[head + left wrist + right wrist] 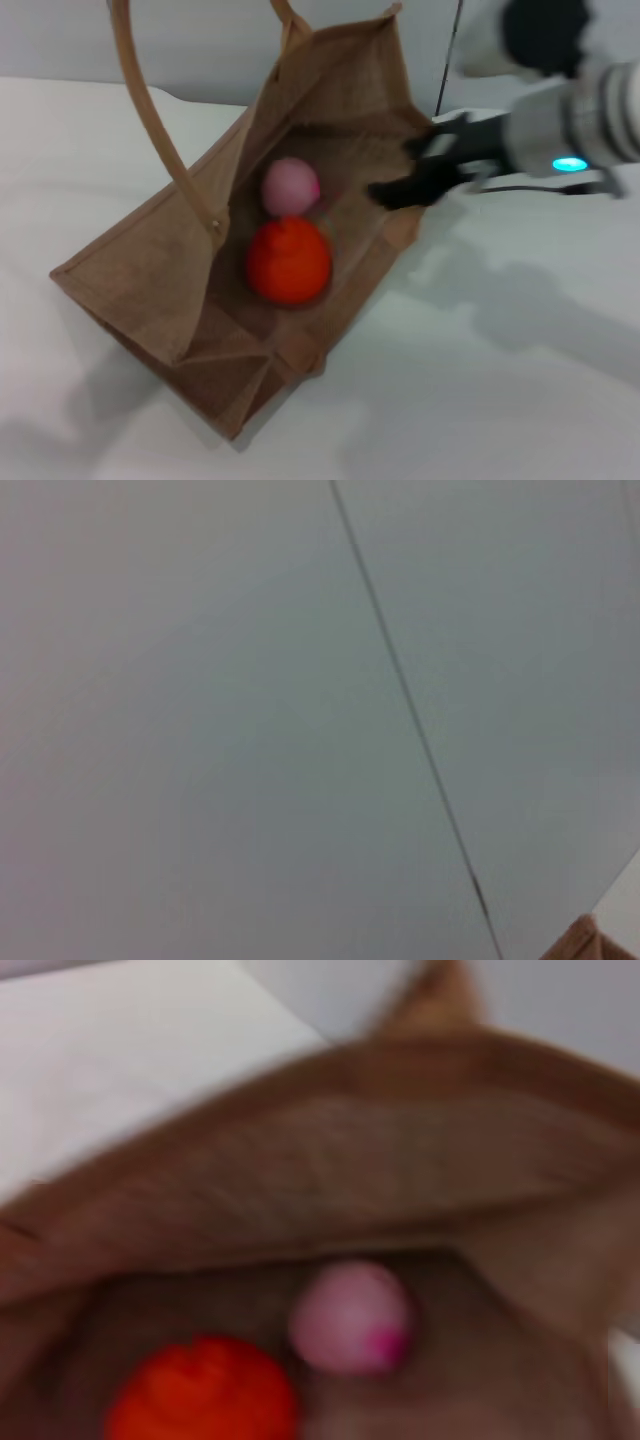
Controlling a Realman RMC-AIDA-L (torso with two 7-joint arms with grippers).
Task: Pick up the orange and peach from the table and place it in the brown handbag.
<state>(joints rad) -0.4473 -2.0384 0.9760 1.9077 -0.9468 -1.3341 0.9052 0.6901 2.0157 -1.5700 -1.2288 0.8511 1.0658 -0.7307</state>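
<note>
The brown handbag [140,285] lies open on its side on the white table, its mouth tipped toward me. Inside it the orange [288,262] rests on the bag's lower side, and the peach [290,186] lies just behind, touching it. My right gripper [415,168] hovers at the bag's right rim, open, with nothing between its black fingers. The right wrist view looks into the handbag [400,1160] and shows the peach [352,1317] beside the orange [200,1390]. My left gripper is out of view.
One arched handle [150,120] rises high on the bag's left side. White table [520,380] spreads around the bag. The left wrist view shows only a pale wall and a corner of the handbag [580,942].
</note>
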